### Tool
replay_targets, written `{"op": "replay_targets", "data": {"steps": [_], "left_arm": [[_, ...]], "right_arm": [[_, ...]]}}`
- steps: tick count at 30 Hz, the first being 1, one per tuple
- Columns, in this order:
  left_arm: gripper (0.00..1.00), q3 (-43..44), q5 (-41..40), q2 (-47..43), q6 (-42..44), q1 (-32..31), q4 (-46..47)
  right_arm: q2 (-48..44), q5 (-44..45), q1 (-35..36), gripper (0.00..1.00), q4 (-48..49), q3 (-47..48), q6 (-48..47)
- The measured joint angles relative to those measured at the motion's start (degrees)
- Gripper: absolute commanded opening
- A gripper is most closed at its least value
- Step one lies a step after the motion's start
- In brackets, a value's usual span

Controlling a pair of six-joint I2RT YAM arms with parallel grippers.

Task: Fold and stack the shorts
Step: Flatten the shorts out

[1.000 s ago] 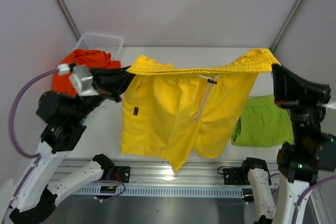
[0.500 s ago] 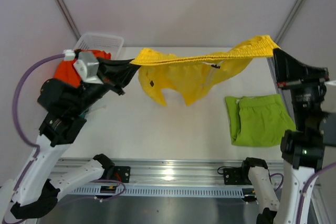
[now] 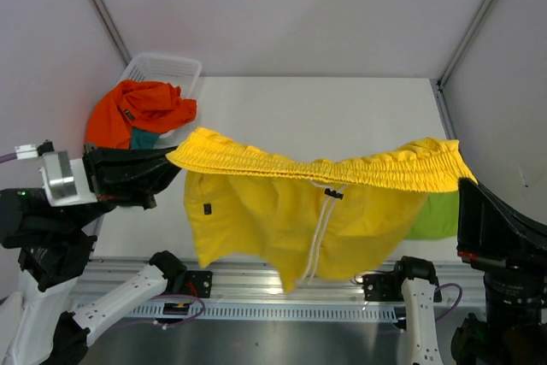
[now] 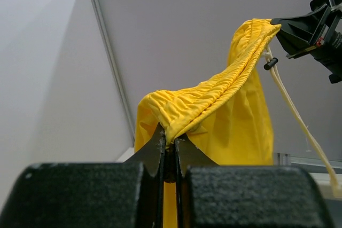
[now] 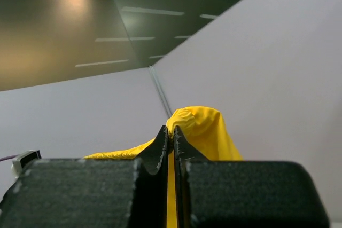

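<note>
Shorts number four. My left hand (image 3: 173,162) and right hand (image 3: 463,184), both clamped tight, hold one yellow pair (image 3: 282,211) by its waistband ends, spread in the air over the near desk (image 3: 325,117). One lime green pair (image 3: 438,220) lies at the right, half hidden behind it. One orange pair (image 3: 137,108) and one teal pair (image 3: 142,138) sit far left by the one white basket (image 3: 162,64). The yellow pair's small dark tag (image 3: 207,208) is unreadable.
</note>
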Motion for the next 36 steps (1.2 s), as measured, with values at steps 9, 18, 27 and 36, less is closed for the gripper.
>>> {"op": "replay_targets", "data": {"steps": [9,18,27,36], "left_arm": [[0.00,-9.25,-11.15,9.64,-3.85,0.00,-2.12],[0.00,-24.46,-18.01,36.85,-10.14,2.69,2.64],[0.00,-3.85,-20.00,68.28,-12.76,17.11,-2.45],[0.99,41.70,-23.80,96.04,-15.41,24.61,-17.00]], "right_arm": [[2.99,-5.16,-12.33,0.00,-11.30,-13.51,4.50],[18.73,2.71,-2.64,0.00,-6.32,-42.77,6.78],[62.93,22.43,19.19,0.00,14.03,-31.26,4.52],[110.86,20.83,19.02,0.99,9.75,31.45,-0.79]]}}
